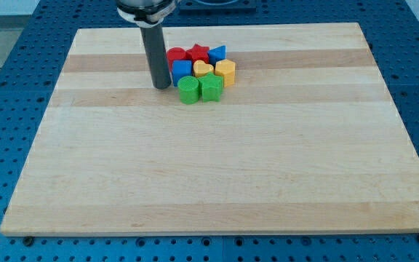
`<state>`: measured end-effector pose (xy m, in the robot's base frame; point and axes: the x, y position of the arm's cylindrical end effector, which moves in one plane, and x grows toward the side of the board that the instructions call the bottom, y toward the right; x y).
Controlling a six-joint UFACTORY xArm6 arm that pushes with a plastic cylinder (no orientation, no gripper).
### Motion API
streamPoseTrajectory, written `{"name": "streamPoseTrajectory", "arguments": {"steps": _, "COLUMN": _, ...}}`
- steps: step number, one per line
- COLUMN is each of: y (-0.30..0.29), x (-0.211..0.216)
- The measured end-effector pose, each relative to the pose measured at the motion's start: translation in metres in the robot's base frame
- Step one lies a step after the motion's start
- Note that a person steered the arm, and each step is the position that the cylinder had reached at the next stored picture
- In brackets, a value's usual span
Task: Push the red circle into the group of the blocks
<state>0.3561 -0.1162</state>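
my tip (161, 86) just left of blue block (181, 70) | red circle (175, 54) in cluster

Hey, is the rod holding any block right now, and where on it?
Nothing is held. My tip stands just left of the blue block.

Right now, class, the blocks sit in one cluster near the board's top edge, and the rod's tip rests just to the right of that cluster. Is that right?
Not quite. The camera view shows my tip on the view's left of the cluster, close beside the blue block and below the red circle, not on its right. The rest holds: the blocks do sit in one cluster near the top edge of the board.
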Motion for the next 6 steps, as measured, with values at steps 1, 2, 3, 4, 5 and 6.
{"name": "streamPoseTrajectory", "arguments": {"steps": 1, "y": -0.035, "x": -0.007}}
{"name": "streamPoseTrajectory", "arguments": {"steps": 2, "y": -0.045, "x": -0.07}}
{"name": "streamPoseTrajectory", "arguments": {"steps": 3, "y": -0.028, "x": -0.097}}
{"name": "streamPoseTrajectory", "arguments": {"steps": 4, "y": -0.006, "x": -0.087}}
{"name": "streamPoseTrajectory", "arguments": {"steps": 5, "y": 0.018, "x": -0.071}}
{"name": "streamPoseTrajectory", "arguments": {"steps": 6, "y": 0.028, "x": -0.065}}
